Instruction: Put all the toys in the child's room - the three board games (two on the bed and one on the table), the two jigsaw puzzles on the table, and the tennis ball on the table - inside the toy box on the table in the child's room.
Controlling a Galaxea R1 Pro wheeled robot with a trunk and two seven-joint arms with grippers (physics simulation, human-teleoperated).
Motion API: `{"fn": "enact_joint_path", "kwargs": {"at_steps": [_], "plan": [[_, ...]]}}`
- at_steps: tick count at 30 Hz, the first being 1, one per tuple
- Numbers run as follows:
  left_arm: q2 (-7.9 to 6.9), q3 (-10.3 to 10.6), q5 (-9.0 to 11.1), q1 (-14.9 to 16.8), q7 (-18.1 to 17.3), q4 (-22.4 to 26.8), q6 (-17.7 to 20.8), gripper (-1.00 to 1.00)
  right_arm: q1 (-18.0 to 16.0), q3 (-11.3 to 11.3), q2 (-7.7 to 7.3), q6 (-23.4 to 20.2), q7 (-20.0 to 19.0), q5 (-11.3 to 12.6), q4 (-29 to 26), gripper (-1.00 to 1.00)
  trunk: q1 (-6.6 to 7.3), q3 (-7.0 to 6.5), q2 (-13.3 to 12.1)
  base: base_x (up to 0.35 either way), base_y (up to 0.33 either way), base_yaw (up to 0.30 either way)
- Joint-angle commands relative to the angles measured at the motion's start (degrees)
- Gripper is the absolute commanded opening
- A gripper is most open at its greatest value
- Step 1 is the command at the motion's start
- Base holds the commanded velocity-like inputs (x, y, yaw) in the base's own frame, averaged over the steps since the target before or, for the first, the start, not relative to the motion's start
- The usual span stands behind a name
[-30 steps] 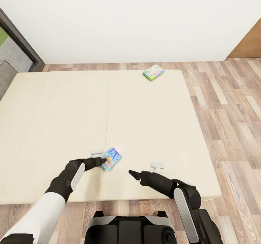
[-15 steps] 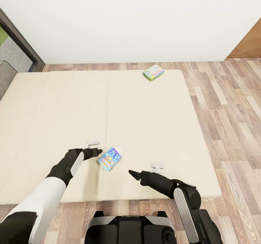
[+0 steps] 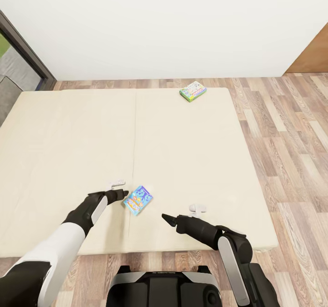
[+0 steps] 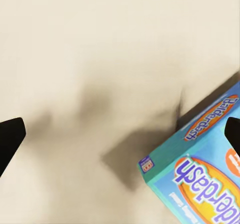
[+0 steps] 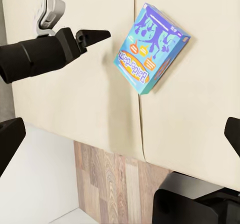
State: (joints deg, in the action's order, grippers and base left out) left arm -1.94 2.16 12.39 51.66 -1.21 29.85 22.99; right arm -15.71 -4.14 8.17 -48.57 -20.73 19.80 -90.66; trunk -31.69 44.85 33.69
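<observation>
left gripper (image 3: 122, 196) backed off the blue board game (image 3: 138, 200), jaws open and empty beside it; game lies flat on the bed (image 3: 68, 138), ungrasped, so pick needs retrying; right gripper's (image 3: 167, 219) open and empty.

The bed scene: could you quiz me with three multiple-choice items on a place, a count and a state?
1. Where does the green-edged board game lie?
A. far corner of the bed
B. floor
C. in a hand

2. How many board games lie on the bed?
A. one
B. two
C. four

3. The blue board game is
A. gripped by the left hand
B. lying free beside it
C. gripped by the right hand

Answers: 1 A, it sits near the mattress's far edge. 2 B, one blue, one green-edged. 3 B, neither hand closes on it.
</observation>
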Motion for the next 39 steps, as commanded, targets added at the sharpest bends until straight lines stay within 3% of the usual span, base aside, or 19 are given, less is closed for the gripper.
{"fn": "enact_joint_path", "kwargs": {"at_steps": [1, 7, 18, 32, 39], "plan": [[-0.05, 0.25, 0.47, 0.01, 0.06, -0.16, -0.08, 1.0, -0.04, 0.05, 0.05, -0.26, -0.23, -0.24, -0.01, 1.0, -0.02, 0.05, 0.06, 0.0, 0.0, 0.0], [0.23, 0.58, 0.4, 0.02, 0.07, -0.49, -0.68, 1.0, -0.06, 0.05, 0.08, -0.29, -0.2, -0.41, 0.04, 1.0, -0.02, 0.12, 0.06, 0.0, 0.0, 0.0], [2.4, 0.99, 0.43, 0.02, -0.46, -0.57, -0.69, 1.0, -0.08, 0.1, 0.02, -0.22, -0.25, -0.46, 0.05, 1.0, -0.02, 0.68, 0.06, 0.0, 0.0, 0.0], [2.7, 1.0, 0.6, 0.02, -1.12, -0.58, -0.41, 1.0, -0.11, 0.1, 0.0, -0.21, -0.28, -0.41, 0.05, 1.0, -0.02, 1.11, 0.06, 0.0, 0.0, 0.0], [2.7, 0.98, 0.61, 0.02, -3.59, -0.65, -0.33, 1.0, -0.06, 0.1, 0.0, -0.21, -0.28, -0.38, 0.05, 1.0, -0.02, 1.12, 0.06, 0.0, 0.0, 0.0]]}}
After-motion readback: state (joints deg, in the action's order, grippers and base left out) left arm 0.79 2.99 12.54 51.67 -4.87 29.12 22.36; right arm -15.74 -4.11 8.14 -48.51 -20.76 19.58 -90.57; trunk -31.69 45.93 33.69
